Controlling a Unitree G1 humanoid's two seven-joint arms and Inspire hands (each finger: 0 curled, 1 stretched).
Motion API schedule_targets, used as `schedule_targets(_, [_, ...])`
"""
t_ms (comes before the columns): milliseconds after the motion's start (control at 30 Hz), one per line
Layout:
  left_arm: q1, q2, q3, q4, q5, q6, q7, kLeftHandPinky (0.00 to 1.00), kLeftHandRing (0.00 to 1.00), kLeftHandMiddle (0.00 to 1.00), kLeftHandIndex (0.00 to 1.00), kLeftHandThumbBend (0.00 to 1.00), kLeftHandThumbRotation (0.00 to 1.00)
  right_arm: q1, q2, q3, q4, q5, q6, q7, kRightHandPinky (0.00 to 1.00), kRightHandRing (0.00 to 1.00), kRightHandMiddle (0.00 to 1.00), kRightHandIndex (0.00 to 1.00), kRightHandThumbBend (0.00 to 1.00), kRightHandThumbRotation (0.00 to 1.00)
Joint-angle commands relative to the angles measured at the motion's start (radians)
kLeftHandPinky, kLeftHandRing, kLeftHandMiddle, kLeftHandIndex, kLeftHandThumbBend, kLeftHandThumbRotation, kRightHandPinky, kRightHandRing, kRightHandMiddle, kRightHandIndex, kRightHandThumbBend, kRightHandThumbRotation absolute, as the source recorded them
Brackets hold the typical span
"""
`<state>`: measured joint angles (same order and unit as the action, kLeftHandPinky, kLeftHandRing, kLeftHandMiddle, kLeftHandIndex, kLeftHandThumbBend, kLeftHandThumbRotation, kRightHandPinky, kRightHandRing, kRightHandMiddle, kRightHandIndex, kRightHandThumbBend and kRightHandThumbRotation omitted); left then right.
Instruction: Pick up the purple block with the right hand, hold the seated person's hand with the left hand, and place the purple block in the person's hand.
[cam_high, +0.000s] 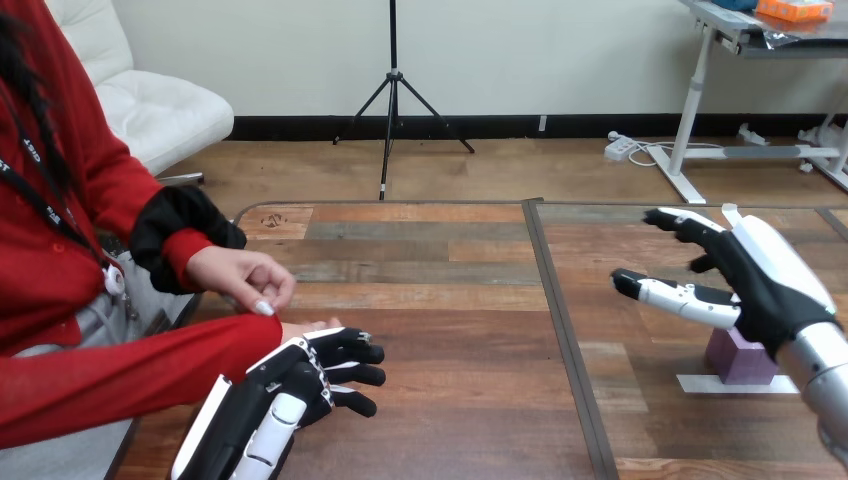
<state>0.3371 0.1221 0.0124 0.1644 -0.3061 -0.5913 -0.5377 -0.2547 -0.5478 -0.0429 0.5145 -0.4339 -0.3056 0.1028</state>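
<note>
Wooden plank table (450, 330), wood floor (500, 165) beyond, pale wall (550, 50) with black baseboard (600, 126), white chair (150, 110), black tripod (392, 90), white-legged desk (730, 25)

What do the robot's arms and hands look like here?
Left hand: black body with white shells on its back. Right hand: black, with a smooth white shell over its back and jointed fingers in black and white with black tips. Right forearm: silver, rounded metal. No markings or loose cables seen on either.

The right hand (770, 290) partly hides the purple block (738, 360); the left hand (285, 392) largely covers the person's hand (305, 327).
</note>
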Motion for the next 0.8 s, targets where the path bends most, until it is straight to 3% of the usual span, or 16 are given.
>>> schedule_targets(0, [-0.037,0.003,0.001,-0.053,-0.013,-0.004,-0.004,0.56,0.66,0.70,0.67,0.63,0.82,-0.131,-0.048,0.032,0.085,-0.035,0.007,-0.039,0.77,0.90,0.89,0.87,0.78,0.71])
schedule_targets(500, [-0.042,0.013,0.007,-0.055,-0.008,0.002,-0.003,0.55,0.66,0.70,0.68,0.64,0.83,-0.266,-0.106,0.114,0.331,-0.112,0.000,-0.065,0.76,0.90,0.89,0.88,0.76,0.67])
schedule_targets(767, [-0.040,0.013,0.008,-0.058,-0.009,0.001,-0.004,0.55,0.66,0.70,0.67,0.64,0.83,-0.323,-0.125,0.174,0.440,-0.155,0.017,-0.067,0.76,0.91,0.91,0.88,0.76,0.73])
